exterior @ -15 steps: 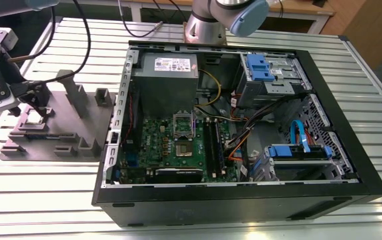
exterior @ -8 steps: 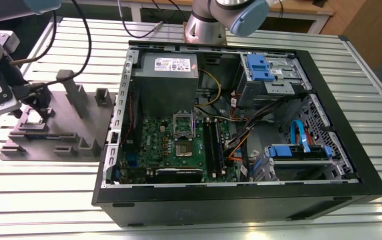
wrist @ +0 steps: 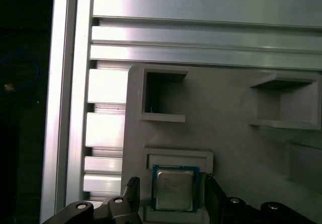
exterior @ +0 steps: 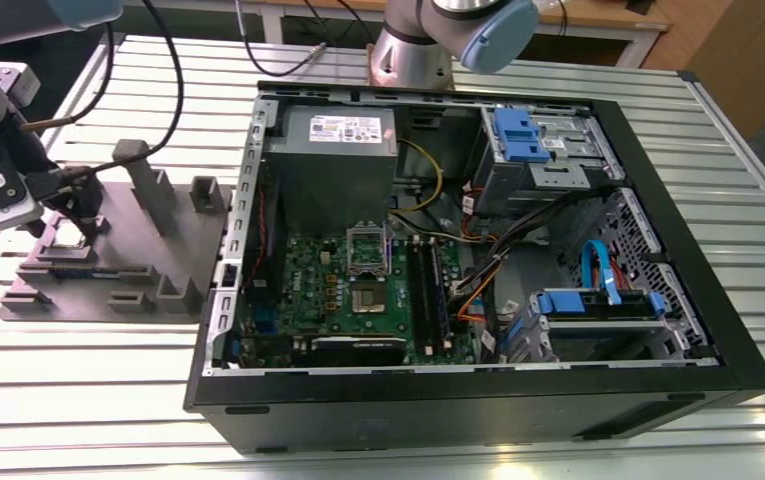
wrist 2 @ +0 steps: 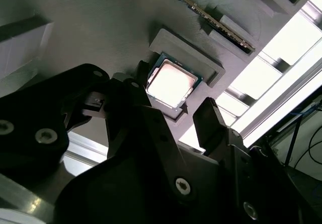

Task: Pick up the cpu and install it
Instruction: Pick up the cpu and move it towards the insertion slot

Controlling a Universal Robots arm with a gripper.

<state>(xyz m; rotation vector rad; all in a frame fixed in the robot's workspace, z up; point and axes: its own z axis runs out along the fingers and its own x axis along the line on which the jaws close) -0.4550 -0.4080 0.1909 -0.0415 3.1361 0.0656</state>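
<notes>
The cpu (wrist: 173, 189) lay in a recess of the grey block (exterior: 155, 250) on the slatted tabletop (exterior: 89, 400), well apart from the open case (exterior: 489, 420). The fingers (wrist: 215, 198) stood released, one on either side of it, grasping nothing. Whether they touched the block was hard to tell.

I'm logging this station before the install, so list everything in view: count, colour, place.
table: one, silver, slatted, under everything
fixture block: one, grey, exterior view's left, on the table
cpu: one, silvery, in a pocket of the fixture block
computer case: one, black, open, on the table
motherboard: one, green, inside the case
power supply: one, grey, inside the case
drive brackets: two, blue, inside the case
robot arms: two, grey, one reaching to the fixture block, one behind the case
end effector: one, black, open, straddling the cpu
</notes>
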